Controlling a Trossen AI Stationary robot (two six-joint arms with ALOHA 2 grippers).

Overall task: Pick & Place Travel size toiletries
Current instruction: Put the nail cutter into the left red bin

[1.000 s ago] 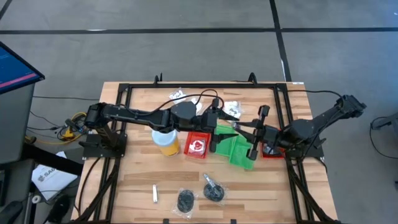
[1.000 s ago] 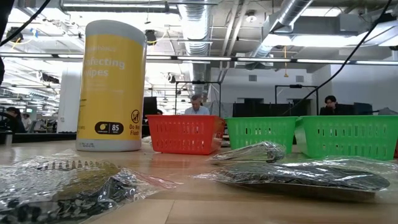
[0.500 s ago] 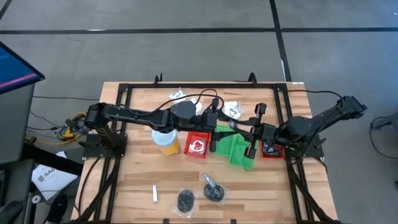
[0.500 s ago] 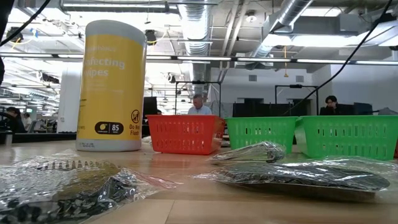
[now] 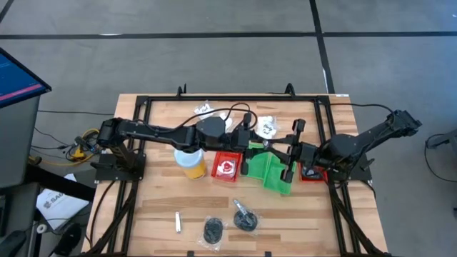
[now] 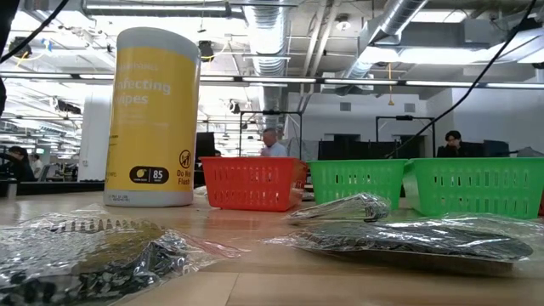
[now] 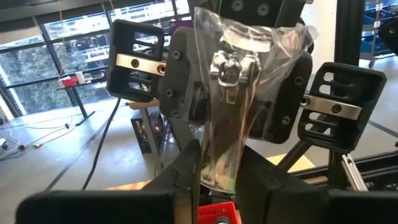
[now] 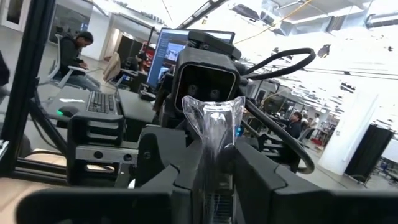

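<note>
A: Where are the two hands?

B: In the high view they meet at the middle of the frame, over the green bin (image 5: 273,173). The left arm comes in from the frame's left and the right arm from its right.

A: What is between them?

B: A clear packet (image 7: 233,93) with something shiny and metallic inside. It is off the table, hanging in the air between the two hands.

A: Is the left hand (image 7: 217,174) holding it?

B: Yes. Its two dark fingers (image 7: 186,171) are pressed against one end of the packet, pinching it.

A: And the right hand (image 8: 214,171)?

B: The other end of the packet sits in it, but I cannot tell whether it is gripping or loose.

A: What else is on the table (image 5: 157,207)?

B: A yellow canister of wipes stands left of centre, with a red bin (image 5: 227,166) just beside it, then the green bin. Two white packets (image 5: 267,126) lie near the upper edge. A short tube (image 5: 177,222) and two dark discs (image 5: 213,230) lie near the lower edge, well apart from the hands.

A: And the low view?

B: No hand shows there. It has the canister at upper left, the bins across the middle and two shiny wrapped items lying in the foreground.
</note>
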